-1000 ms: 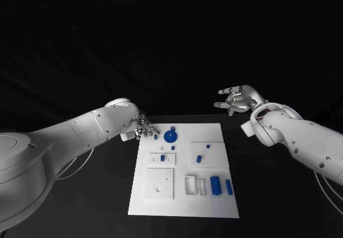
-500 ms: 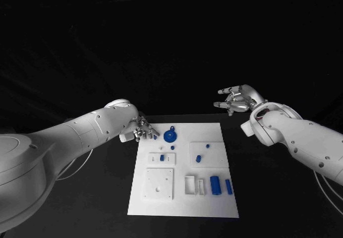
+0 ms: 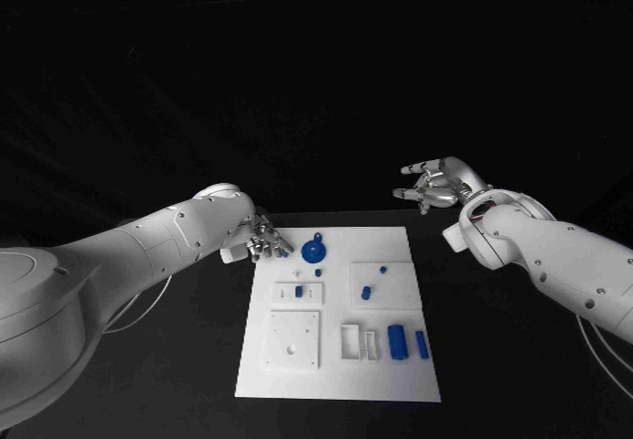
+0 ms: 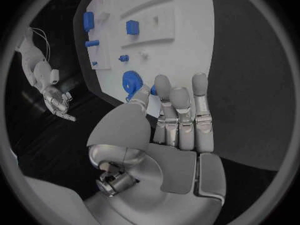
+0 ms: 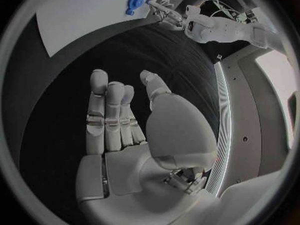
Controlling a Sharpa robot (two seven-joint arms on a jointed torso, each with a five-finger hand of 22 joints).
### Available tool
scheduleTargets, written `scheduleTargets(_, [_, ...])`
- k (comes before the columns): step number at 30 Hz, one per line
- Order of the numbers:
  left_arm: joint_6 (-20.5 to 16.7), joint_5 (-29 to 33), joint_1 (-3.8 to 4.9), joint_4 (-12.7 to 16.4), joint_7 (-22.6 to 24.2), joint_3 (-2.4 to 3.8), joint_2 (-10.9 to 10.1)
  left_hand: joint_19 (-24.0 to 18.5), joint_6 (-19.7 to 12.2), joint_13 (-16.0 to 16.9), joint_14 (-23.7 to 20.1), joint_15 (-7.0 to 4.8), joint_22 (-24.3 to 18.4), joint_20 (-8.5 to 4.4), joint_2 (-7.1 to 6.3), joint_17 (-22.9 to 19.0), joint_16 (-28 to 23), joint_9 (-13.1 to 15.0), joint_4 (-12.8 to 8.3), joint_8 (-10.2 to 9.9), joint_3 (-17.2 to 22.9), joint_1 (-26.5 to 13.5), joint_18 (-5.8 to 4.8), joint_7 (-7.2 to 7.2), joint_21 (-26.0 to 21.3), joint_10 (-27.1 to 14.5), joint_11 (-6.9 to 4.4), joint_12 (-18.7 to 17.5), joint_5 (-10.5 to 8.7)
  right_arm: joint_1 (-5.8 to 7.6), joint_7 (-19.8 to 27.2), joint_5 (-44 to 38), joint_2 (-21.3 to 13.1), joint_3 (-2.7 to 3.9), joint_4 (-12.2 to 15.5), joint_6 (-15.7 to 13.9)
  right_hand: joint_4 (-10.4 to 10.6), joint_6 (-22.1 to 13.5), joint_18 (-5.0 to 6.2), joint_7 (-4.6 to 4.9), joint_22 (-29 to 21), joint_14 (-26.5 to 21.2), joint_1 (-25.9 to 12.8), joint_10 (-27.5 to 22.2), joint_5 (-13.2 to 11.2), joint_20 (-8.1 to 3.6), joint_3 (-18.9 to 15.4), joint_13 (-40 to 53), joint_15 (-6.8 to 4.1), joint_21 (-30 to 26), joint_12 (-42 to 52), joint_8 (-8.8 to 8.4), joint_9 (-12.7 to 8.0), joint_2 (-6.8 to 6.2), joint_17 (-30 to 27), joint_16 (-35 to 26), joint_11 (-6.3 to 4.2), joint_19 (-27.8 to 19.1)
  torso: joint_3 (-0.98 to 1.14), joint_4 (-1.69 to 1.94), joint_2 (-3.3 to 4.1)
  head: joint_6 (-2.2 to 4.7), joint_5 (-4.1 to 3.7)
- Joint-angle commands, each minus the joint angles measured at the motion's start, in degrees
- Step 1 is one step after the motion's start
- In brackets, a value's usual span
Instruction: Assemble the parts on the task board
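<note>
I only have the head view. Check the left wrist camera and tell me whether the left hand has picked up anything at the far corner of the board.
Observer: No. The left hand holds nothing; its fingers are stretched out straight above the task board, with the thumb tip close beside the round blue part.
Operator: Now report the right hand's palm.
Observer: In the right wrist view the right hand has a bare palm and outstretched fingers, and it is out past the table's edge, off the board.
</note>
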Motion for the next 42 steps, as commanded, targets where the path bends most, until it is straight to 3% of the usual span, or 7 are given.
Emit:
scheduleTargets(1, [-0.04, 1.23, -0.04, -0.01, 1.23, -0.02, 0.04, -0.17, -0.04, 0.08, -0.45, -0.15, 1.10, 0.30, 0.97, -0.05, 0.29, 0.12, -0.44, 0.42, -0.06, 0.13, -0.26, -0.22, 0.27, 0.62, 0.08, 0.24, -0.23, 0.02, -0.06, -0.46, 0.17, 0.04, -0.15, 0.36, 0.27, -0.25, 0.73, 0.08, 1.03, -0.28, -0.29, -0.26, 0.10, 0.14, 0.08, -0.10, -0.13, -0.19, 0.08, -0.11, 0.03, -0.11, -0.04, 0.13, -0.04, 0.23, 0.04, 0.03, 0.04, -0.05, 0.01])
scheduleTargets(18, [-0.95, 2.46, -0.03, -0.17, 2.06, -0.01, 0.16, -0.22, 0.16, 0.34, -0.36, -0.24, 1.14, 0.22, 3.34, 0.07, 0.69, 0.43, -2.24, 0.75, 0.77, 2.13, -0.31, -0.51, 0.66, 0.74, -0.08, 0.59, 0.02, 0.02, -0.16, -0.41, 0.79, 0.03, -0.75, 0.89, 0.39, -0.15, 0.74, 0.08, 1.03, -0.26, -0.36, -0.26, 0.13, 0.14, 0.04, -0.05, -0.13, -0.17, 0.13, -0.10, 0.04, -0.05, -0.02, 0.17, -0.04, 0.25, 0.01, 0.01, 0.02, -0.05, 0.14])
scheduleTargets(25, [-2.14, 2.43, -0.02, 0.00, 2.38, -0.02, -0.03, -0.37, 0.22, 0.25, -0.47, -0.90, 1.13, -0.48, 5.75, 0.00, 0.54, 9.47, -6.44, 9.00, 4.93, 5.36, -0.78, -2.09, 0.93, 0.38, -1.01, 0.39, 3.62, 0.01, -0.24, -0.40, 0.89, 0.03, -0.95, 1.15, 0.44, -0.11, 0.73, 0.07, 1.03, -0.28, -0.44, -0.28, 0.16, 0.14, 0.00, -0.03, -0.13, -0.16, 0.15, -0.10, 0.03, -0.02, -0.01, 0.18, -0.04, 0.23, -0.07, 0.12, -0.02, -0.09, 0.11])
scheduleTargets(29, [-2.94, 2.50, -0.01, 0.29, 2.42, -0.02, -0.28, -0.58, -1.15, 0.53, -0.43, -0.97, 1.11, -0.63, 5.07, 0.01, 0.74, 13.92, -8.58, 11.59, 9.81, 2.87, -0.89, -2.29, 1.47, 0.10, -1.18, 0.80, 3.93, 0.01, -0.27, -0.39, 0.93, 0.03, -1.02, 1.27, 0.44, -0.11, 0.73, 0.07, 1.03, -0.28, -0.44, -0.28, 0.16, 0.14, 0.00, -0.03, -0.13, -0.16, 0.15, -0.10, 0.03, -0.02, -0.01, 0.18, -0.04, 0.23, -0.08, 0.11, -0.04, -0.11, 0.20])
scheduleTargets(31, [-3.60, 2.76, -0.01, 0.58, 2.35, -0.03, -0.50, -0.53, -0.74, 0.49, -0.33, -1.01, 1.14, -0.71, 3.58, 0.03, 0.77, 14.24, -8.77, 11.67, 15.23, 2.27, -0.86, -2.34, 1.72, 0.27, -1.33, 0.73, 0.23, 0.01, -0.28, -0.37, 0.93, 0.03, -1.05, 1.31, 0.44, -0.11, 0.73, 0.07, 1.03, -0.28, -0.44, -0.28, 0.16, 0.14, 0.00, -0.03, -0.13, -0.16, 0.15, -0.10, 0.03, -0.02, -0.01, 0.18, -0.04, 0.23, -0.11, 0.16, -0.09, -0.12, 0.19])
scheduleTargets(37, [-6.80, 4.71, 0.18, 3.53, 1.37, -0.02, -2.56, -0.32, -0.13, 0.63, 0.13, -1.13, 1.15, -0.80, 1.86, 0.23, 0.94, 15.20, -8.33, 12.08, 18.40, 1.58, -0.80, -2.60, 2.27, 0.78, -1.55, 0.83, 1.74, 0.01, -0.30, -0.27, 0.79, 0.03, -1.08, 1.37, 0.44, -0.11, 0.73, 0.07, 1.03, -0.28, -0.44, -0.28, 0.16, 0.14, 0.00, -0.03, -0.13, -0.16, 0.15, -0.10, 0.03, -0.02, -0.01, 0.18, -0.04, 0.23, -0.12, 0.31, -0.25, -0.03, 0.44])
scheduleTargets(42, [-10.45, 6.86, 0.72, 9.89, -0.34, 0.01, -6.35, -0.20, 0.40, 0.66, 0.45, -1.21, 1.14, -0.88, 1.42, 0.39, 0.97, 15.48, -8.51, 12.09, 19.18, 1.23, -0.77, -2.75, 2.61, 1.16, -1.69, 0.76, 2.28, 0.00, -0.35, -0.17, 0.44, 0.03, -1.05, 1.38, 0.44, -0.11, 0.73, 0.07, 1.03, -0.28, -0.44, -0.28, 0.16, 0.14, 0.00, -0.03, -0.13, -0.16, 0.15, -0.10, 0.03, -0.02, -0.01, 0.18, -0.04, 0.23, -0.08, 0.73, -0.76, -0.36, 0.47])
